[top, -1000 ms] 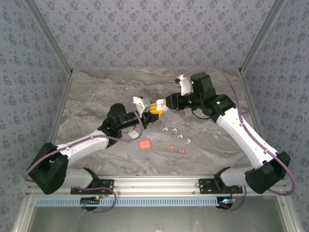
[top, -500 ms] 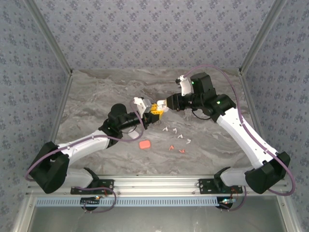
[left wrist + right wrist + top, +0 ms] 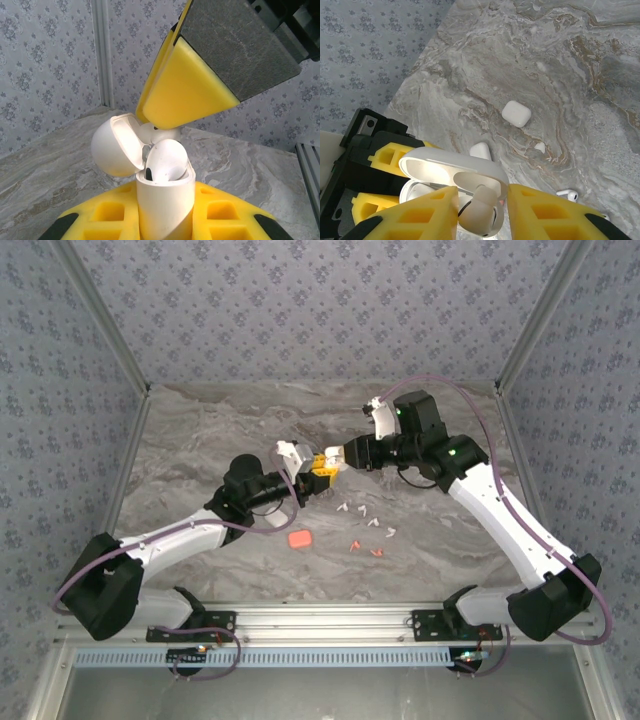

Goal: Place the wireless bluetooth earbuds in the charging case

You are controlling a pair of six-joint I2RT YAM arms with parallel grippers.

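left fingers [image 3: 220,216] clamped on one open white charging case [image 3: 165,200] with one earbud [image 3: 168,161] seated, right fingers [image 3: 420,215] pinching a second earbud [image 3: 478,206] at its mouth — loose on the tabletop [image 3: 200,440]: two red earbuds [image 3: 353,545], roughly five white earbuds [image 3: 373,522], one red case [image 3: 298,538]

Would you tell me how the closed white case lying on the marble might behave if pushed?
The closed white case looks smooth and rounded, so it would probably slide and spin on the marble tabletop rather than tip. Its glossy shell may slip when pinched.
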